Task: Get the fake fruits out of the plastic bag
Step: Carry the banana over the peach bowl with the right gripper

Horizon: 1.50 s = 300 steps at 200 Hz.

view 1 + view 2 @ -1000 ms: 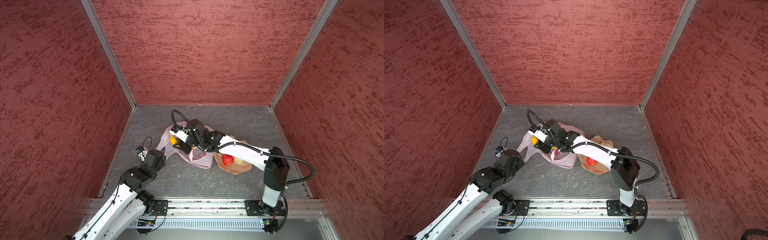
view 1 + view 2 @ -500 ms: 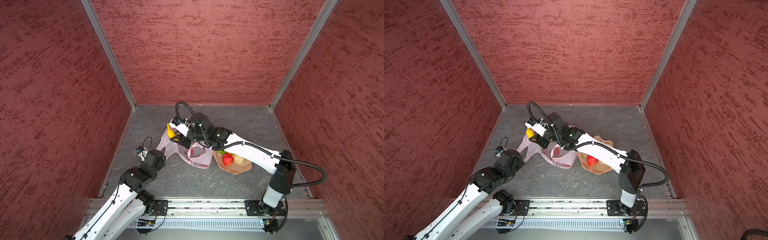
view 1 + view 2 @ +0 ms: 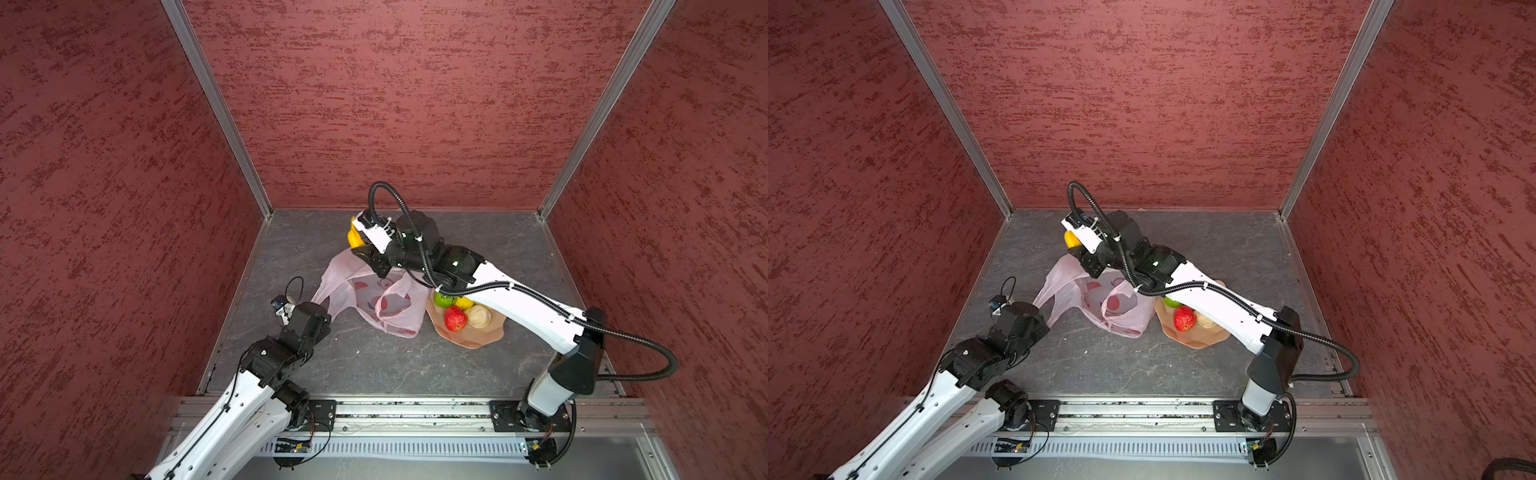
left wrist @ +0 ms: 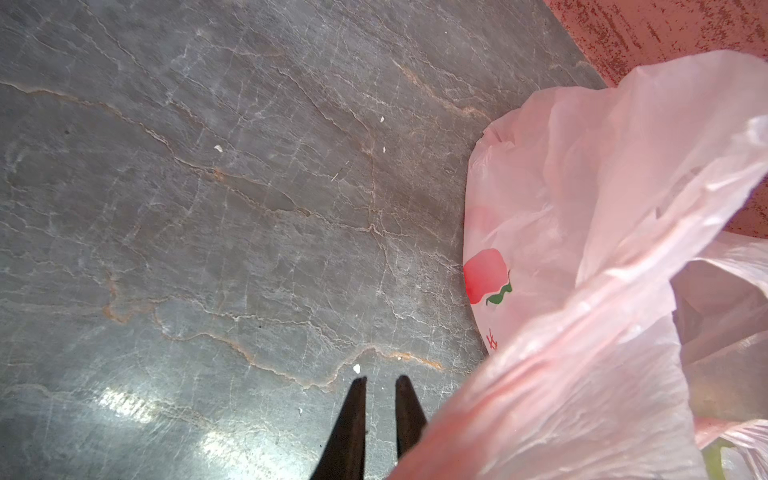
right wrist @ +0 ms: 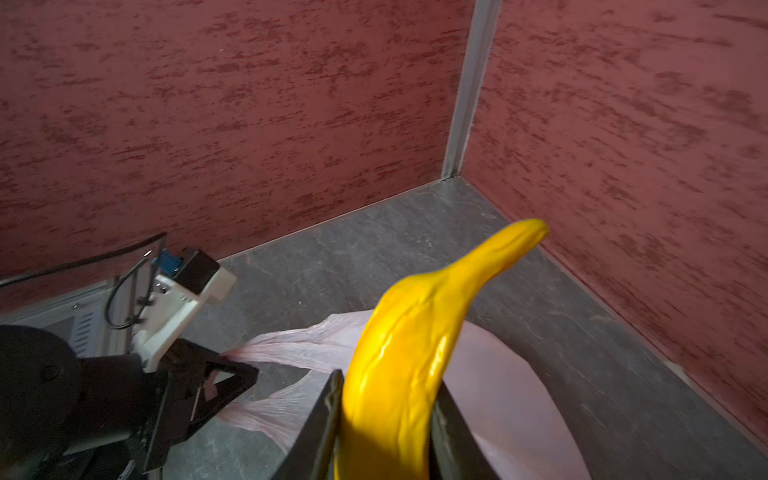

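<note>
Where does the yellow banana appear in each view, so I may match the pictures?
Top view: banana left of centre, beyond the plastic bag.
Top view: banana left of centre.
Left wrist: not in it.
Right wrist: banana lower middle, in the right gripper.
Shared landmark: the plastic bag, in all views.
</note>
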### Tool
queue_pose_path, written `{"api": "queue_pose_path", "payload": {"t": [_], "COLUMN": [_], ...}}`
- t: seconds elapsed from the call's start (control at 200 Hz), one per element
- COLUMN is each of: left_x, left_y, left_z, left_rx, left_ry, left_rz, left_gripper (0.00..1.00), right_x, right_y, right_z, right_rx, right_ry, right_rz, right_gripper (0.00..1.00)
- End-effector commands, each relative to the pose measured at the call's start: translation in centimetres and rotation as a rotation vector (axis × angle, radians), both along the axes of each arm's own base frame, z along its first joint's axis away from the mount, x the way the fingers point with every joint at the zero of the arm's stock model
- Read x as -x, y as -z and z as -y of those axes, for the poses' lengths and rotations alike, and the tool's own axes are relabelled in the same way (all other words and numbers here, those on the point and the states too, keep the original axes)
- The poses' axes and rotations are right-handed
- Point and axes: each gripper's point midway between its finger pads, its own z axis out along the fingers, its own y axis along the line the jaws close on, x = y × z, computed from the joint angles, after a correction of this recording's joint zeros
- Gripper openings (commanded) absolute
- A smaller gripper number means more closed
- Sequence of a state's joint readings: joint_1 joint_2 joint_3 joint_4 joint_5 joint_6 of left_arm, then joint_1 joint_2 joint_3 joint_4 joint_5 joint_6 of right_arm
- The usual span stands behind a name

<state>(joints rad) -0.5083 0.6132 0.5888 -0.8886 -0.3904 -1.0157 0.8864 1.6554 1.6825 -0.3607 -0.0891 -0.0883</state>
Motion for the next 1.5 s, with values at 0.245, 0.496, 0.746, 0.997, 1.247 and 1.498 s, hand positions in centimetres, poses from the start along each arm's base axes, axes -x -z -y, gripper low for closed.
{"api": "queue_pose_path", "payload": {"t": [0.245, 0.496, 0.746, 0.997, 1.247, 1.498], "left_x": [-0.6, -0.7, -0.6, -0.6, -0.7, -0.7], "left_y": [-0.5, -0.2, 0.0, -0.1, 0.0, 0.2], "left_z": [-0.1, 0.1, 0.0, -0.1, 0.0, 0.0], "left_rx": [-0.008, -0.008, -0.012, -0.013, -0.01, -0.009], "left_ry": [0.007, 0.01, 0.008, 0.006, 0.007, 0.008], "left_rz": [0.025, 0.007, 0.0, 0.001, -0.001, -0.004], "left_gripper": [0.17, 0.17, 0.17, 0.17, 0.17, 0.17], "right_x": [-6.9, -7.2, -6.5, -5.4, -4.3, -3.7], "right_y": [4.6, 10.7, 15.3, 18.8, 21.0, 22.5], "right_z": [19.4, 24.4, 24.8, 24.8, 25.0, 25.3], "right_rx": [-0.081, -0.121, -0.12, -0.128, -0.154, -0.164], "right_ry": [0.67, 0.858, 0.899, 0.928, 0.958, 0.983], "right_rz": [-0.265, -0.436, -0.538, -0.637, -0.708, -0.742], "right_gripper": [0.26, 0.26, 0.27, 0.29, 0.3, 0.31]}}
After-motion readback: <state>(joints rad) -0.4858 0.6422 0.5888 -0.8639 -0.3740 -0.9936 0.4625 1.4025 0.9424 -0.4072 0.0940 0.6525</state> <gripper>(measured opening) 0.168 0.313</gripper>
